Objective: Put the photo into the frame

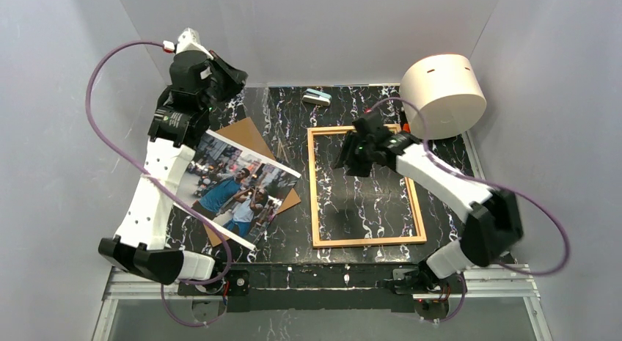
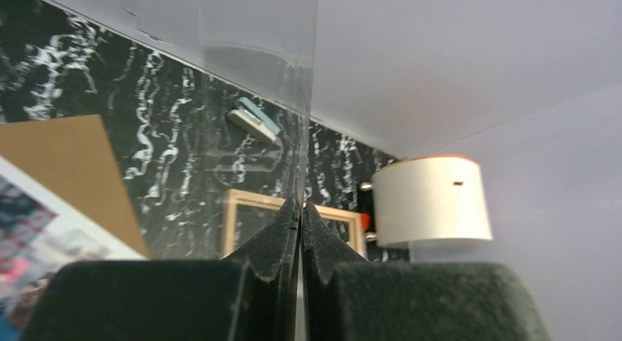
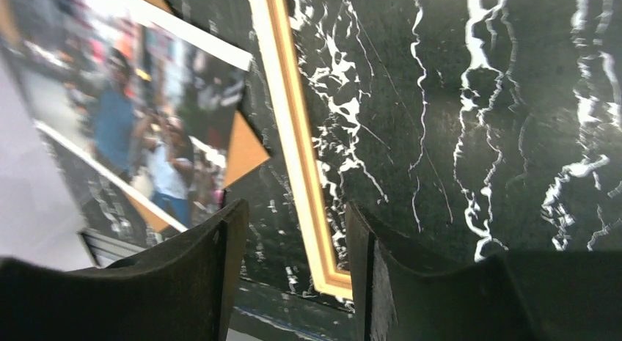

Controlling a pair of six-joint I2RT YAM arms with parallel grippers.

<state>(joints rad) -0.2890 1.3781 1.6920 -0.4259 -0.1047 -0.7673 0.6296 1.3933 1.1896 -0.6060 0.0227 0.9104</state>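
The photo [image 1: 238,188], a colour print with a white border, lies face up on the left of the table, over a brown backing board [image 1: 248,134]. To its right the light-wood frame [image 1: 315,187] lies flat on the marbled table, apart from the print. My left gripper [image 1: 233,78] [image 2: 301,205] is raised at the back left, shut on the edge of a thin clear sheet [image 2: 242,70] that hangs down from its jaws. Over the frame's upper part my right gripper [image 1: 352,154] [image 3: 293,231] is open and empty, with the frame's left rail [image 3: 297,143] below it.
A white cylinder [image 1: 444,95] stands at the back right, close to the frame's far corner. A small blue-grey object [image 1: 317,97] lies at the back edge. White walls close in the table on three sides.
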